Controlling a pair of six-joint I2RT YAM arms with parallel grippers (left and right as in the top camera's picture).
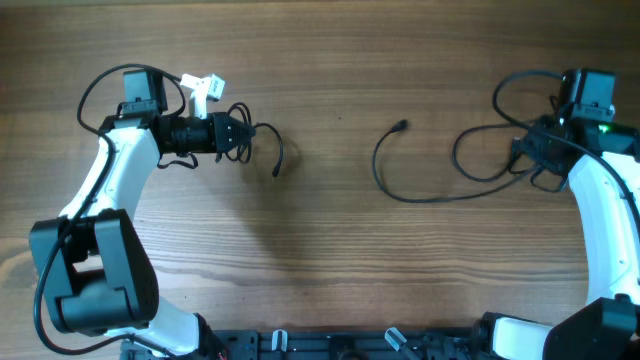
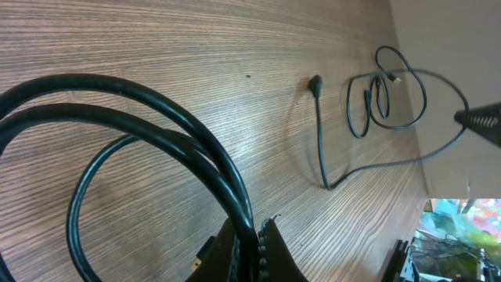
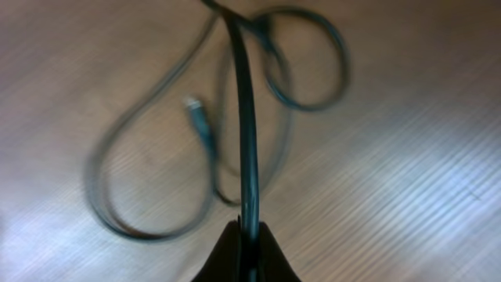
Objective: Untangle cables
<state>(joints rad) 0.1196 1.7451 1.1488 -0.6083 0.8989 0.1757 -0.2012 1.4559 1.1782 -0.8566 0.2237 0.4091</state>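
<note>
Left end effector (image 1: 232, 135): closed on the left cable (image 1: 281, 148), fingers pinched over a bunch of curls (the wrist view shows two strands running into the grip), probably to anchor this cord on its own side

Left cable: gathered at the grip, with one free tail hanging in the air above the counter (image 1: 330, 260)

Right end effector (image 1: 528, 152): clamped on the right cable (image 1: 430, 200), with a single strand between the fingers; its wrist view is blurred

Right cable: lies across the counter in a long open curve out to its plug (image 1: 401, 126), with a loose loop (image 1: 457, 152) near the grip

Separation: the two cords lie well apart and do not touch, so I judge the pulling apart largely done

Remaining: by my reading, the curls at each grip need laying out flat, and the left bunch looks the tighter one
</note>
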